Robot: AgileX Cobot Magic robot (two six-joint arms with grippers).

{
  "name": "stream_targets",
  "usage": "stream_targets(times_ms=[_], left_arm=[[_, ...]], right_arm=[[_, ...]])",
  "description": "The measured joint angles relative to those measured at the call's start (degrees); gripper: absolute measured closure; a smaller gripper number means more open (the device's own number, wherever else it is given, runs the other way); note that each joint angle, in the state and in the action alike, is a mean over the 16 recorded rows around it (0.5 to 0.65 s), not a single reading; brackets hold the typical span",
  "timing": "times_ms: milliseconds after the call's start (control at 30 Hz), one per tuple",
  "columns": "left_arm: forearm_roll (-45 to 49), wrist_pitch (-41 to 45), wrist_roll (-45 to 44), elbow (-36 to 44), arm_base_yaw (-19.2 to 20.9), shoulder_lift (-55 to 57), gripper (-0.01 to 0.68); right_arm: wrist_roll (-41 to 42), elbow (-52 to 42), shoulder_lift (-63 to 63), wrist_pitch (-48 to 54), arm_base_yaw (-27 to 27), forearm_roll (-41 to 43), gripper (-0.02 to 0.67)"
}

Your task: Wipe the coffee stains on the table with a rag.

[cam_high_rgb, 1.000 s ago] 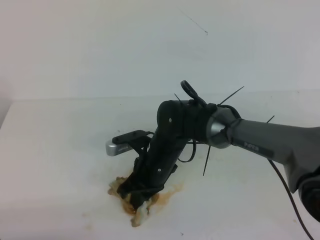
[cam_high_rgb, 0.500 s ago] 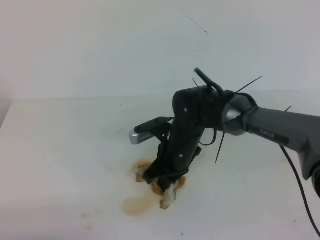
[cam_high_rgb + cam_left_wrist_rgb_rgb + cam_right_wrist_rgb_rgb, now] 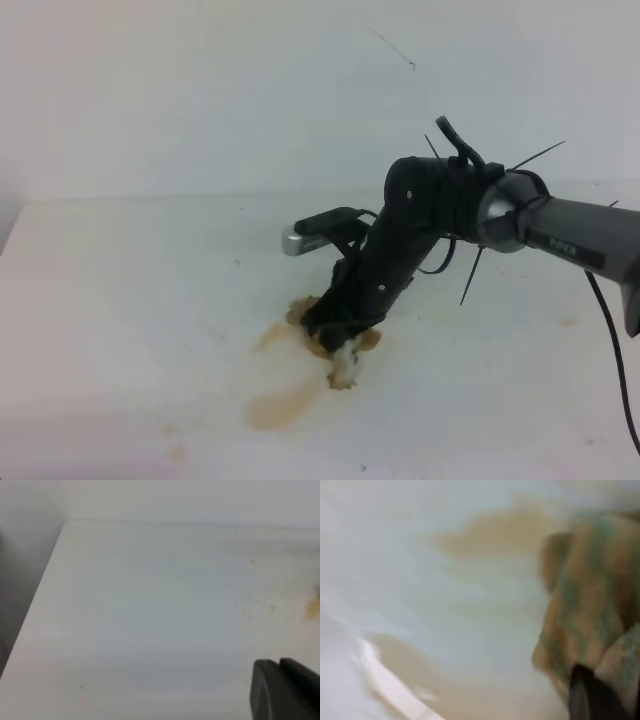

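Nearest the front edge of the table, a tan blotch of the coffee stains lies on the white surface, with a paler smear curving back from it toward the rag; the rag is a small wadded lump, brown-stained with a whitish fold at its near end, resting on the table at the far end of that smear, roughly midway between the left and right edges and nearer the front edge than the back; the right gripper presses down on it from above, its jaws clenched on the cloth, and the dark arm slants up and away toward the right edge of the table, with cable ties sticking out at the wrist and a silver-tipped camera bar jutting left; in the right wrist view the rag fills the right side, blurred, mottled brown and greenish, with one dark fingertip at the bottom and wet tan patches of the coffee stains on the table beyond it; the left gripper shows only as a dark corner in its own wrist view, above bare table with faint tan marks to the right, and whether it is released or clenched cannot be told; behind everything the table meets a plain white wall.
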State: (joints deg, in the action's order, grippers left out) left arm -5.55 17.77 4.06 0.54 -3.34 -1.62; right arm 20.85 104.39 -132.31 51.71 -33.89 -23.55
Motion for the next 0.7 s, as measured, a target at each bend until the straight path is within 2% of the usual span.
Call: stream_targets(times_ms=[200,333,467,700], left_arm=[[0.0,0.0,0.0,0.0,0.0,0.0,0.672],[0.0,0.0,0.0,0.0,0.0,0.0,0.672],[0.0,0.0,0.0,-0.27,0.0,0.0,0.672],[0.01,0.0,0.0,-0.54,0.0,0.0,0.672]], right_arm=[[5.49,0.03,0.05,-2.03,-1.96,-9.82,0.651],[7.16,0.03,0.03,-0.61,-4.07,-12.97,0.65],[6.41,0.03,0.03,2.07,-6.73,-10.79,0.649],[2.07,0.03,0.03,4.44,-9.6,-1.69,0.647]])
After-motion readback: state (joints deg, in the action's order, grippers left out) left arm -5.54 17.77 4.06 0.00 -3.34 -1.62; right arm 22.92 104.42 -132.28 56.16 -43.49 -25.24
